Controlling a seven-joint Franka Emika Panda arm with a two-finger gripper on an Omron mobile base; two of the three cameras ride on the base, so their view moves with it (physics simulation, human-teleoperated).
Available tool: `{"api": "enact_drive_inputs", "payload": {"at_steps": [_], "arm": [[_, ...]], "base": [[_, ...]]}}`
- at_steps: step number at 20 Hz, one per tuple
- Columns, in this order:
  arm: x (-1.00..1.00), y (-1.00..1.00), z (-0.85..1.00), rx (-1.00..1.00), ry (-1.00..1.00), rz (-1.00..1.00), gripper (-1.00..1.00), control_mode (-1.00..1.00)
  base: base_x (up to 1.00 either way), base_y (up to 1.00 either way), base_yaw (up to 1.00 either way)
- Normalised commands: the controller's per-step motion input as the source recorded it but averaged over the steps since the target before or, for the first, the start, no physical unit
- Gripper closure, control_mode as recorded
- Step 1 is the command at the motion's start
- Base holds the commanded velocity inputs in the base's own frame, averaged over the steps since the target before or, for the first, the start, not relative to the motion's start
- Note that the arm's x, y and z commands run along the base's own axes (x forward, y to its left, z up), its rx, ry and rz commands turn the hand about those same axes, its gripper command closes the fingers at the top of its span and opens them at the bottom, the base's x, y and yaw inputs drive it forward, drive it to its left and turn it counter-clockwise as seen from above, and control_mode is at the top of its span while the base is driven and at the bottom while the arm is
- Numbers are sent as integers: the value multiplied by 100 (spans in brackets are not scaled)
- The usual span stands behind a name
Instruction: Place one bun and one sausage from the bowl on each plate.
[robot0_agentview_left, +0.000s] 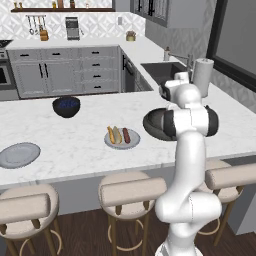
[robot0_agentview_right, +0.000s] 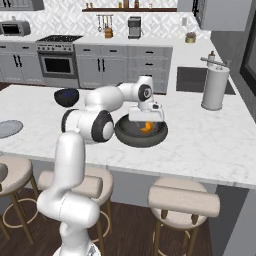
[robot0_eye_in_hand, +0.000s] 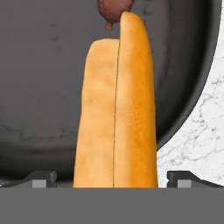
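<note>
The gripper (robot0_eye_in_hand: 113, 177) hangs open low inside the bowl (robot0_eye_in_hand: 43, 87), fingertips straddling a bun (robot0_eye_in_hand: 116, 113) lengthwise, placed to close on it.

A home kitchen: grey cabinets (robot0_agentview_left: 45, 75) line the back wall, with an oven (robot0_agentview_right: 57, 62) under a stovetop, a sink (robot0_agentview_left: 162, 70), a coffee machine (robot0_agentview_right: 134, 26), hanging utensils (robot0_agentview_left: 35, 24), and padded stools (robot0_agentview_left: 131, 192) along the marble table (robot0_agentview_left: 75, 140).

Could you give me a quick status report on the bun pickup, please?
Tool open, low over the bowl. Bun lies between the fingertips, not gripped. Sausage touches bun's far end. One plate loaded, other plate bare.
</note>
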Motion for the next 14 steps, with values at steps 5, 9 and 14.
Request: {"api": "enact_drive_inputs", "payload": {"at_steps": [5, 9, 14], "arm": [[0, 0, -8, 0, 8, 0, 100, -100], [0, 0, 0, 0, 3, 0, 100, -100], [-32, 0, 17, 0, 0, 0, 100, -100]], "base": [[0, 0, 0], [0, 0, 0], [0, 0, 0]]}}
